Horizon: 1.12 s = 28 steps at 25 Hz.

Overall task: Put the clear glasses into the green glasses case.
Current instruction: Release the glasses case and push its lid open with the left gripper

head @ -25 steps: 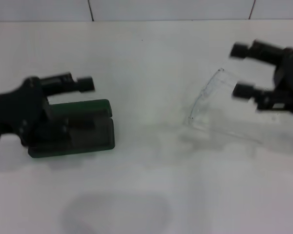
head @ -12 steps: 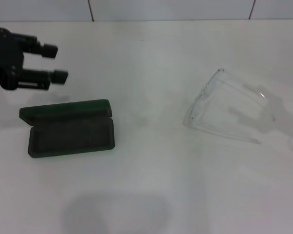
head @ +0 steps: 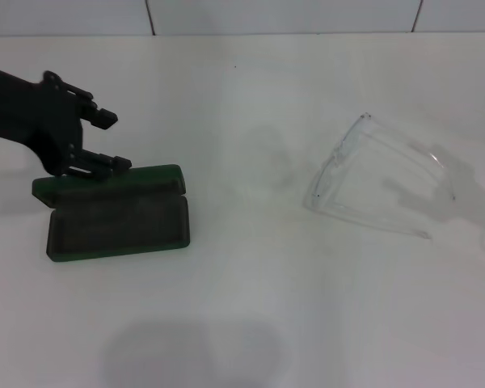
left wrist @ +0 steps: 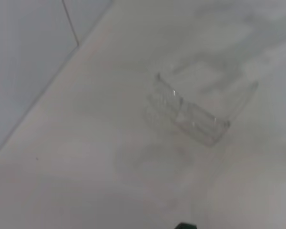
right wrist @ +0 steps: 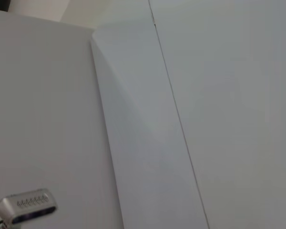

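Since half a second ago the left gripper [head: 105, 141], fingers spread, came down to the open dark green rectangular glasses case [head: 117, 214], while the transparent plastic glasses [head: 376, 182] lie far right, nearer the unseen right arm.

Clear glasses [head: 377, 184] look glossy plastic; green glasses case [head: 117, 212] seems matt.

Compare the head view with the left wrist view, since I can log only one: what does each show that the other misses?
Only the head view shows the left tool, open above the open green case. The left wrist view adds just another angle on the glasses, catching only a sliver of the case. Both show the clear glasses lying on the white table.
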Each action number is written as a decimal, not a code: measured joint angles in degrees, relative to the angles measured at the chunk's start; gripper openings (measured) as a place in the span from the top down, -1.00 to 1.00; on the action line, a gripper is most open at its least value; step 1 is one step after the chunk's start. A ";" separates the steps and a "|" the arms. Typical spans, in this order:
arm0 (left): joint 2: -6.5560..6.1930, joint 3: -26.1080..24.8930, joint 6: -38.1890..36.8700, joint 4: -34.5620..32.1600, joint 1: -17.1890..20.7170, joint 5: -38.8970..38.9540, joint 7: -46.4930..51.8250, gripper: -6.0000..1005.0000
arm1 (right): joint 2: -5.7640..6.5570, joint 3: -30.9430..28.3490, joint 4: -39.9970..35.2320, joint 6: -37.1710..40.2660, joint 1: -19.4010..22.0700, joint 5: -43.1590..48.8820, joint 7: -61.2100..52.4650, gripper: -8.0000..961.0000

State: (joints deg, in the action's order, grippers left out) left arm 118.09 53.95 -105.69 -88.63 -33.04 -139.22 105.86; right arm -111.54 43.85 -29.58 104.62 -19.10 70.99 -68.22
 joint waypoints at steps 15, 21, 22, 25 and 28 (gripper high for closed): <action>1.28 8.05 9.32 11.14 -4.37 -11.42 0.15 -0.19 | 0.11 -1.47 0.88 -0.55 -0.20 -0.12 0.39 -0.83; 1.40 8.36 11.29 14.53 -6.13 -13.98 0.22 -0.16 | 0.26 -1.58 1.36 -0.83 -0.34 -0.08 0.79 -0.83; 1.40 8.56 11.62 14.89 -6.28 -14.12 0.23 -0.15 | 0.26 -1.58 1.36 -0.92 -0.32 -0.08 0.95 -0.83; 1.39 9.09 11.81 15.46 -6.49 -14.84 0.34 -0.14 | 0.27 -1.84 1.45 -1.04 -0.14 -0.09 1.19 -0.83; 1.41 10.25 11.83 16.46 -6.80 -16.29 1.20 -0.12 | 0.26 -2.33 2.07 -1.24 -0.14 -0.10 1.65 -0.83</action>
State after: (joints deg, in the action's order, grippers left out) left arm 119.51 64.19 -93.86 -72.17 -39.84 -155.51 107.06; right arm -111.27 41.53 -27.51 103.38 -19.25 70.89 -66.57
